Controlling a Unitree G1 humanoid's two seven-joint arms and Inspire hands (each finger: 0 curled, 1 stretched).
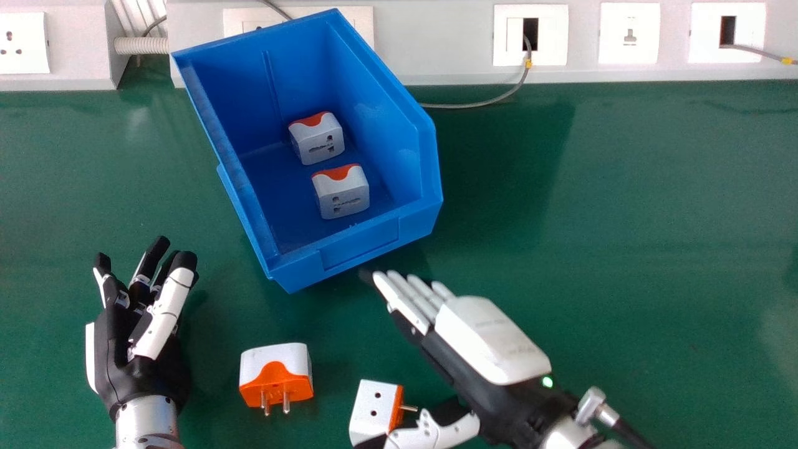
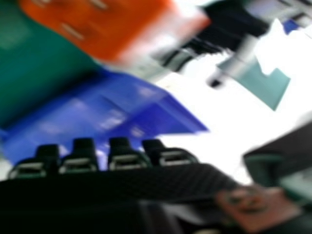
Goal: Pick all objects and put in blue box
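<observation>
The blue box holds two white-and-orange plug adapters, a rear one and a front one. On the green table lies another adapter, between the hands, its pins toward the robot. A further adapter is beside my right thumb; contact is unclear. My right hand is open, fingers straight, pointing at the box's front corner. My left hand rests open at the left, fingers relaxed. In the right hand view, my right hand's fingers show before the blue box, along with an orange-and-white adapter.
A grey trunking strip with sockets runs along the back behind the box. A thin grey cable hangs from it onto the table, to the right of the box. Green tabletop extends on the right.
</observation>
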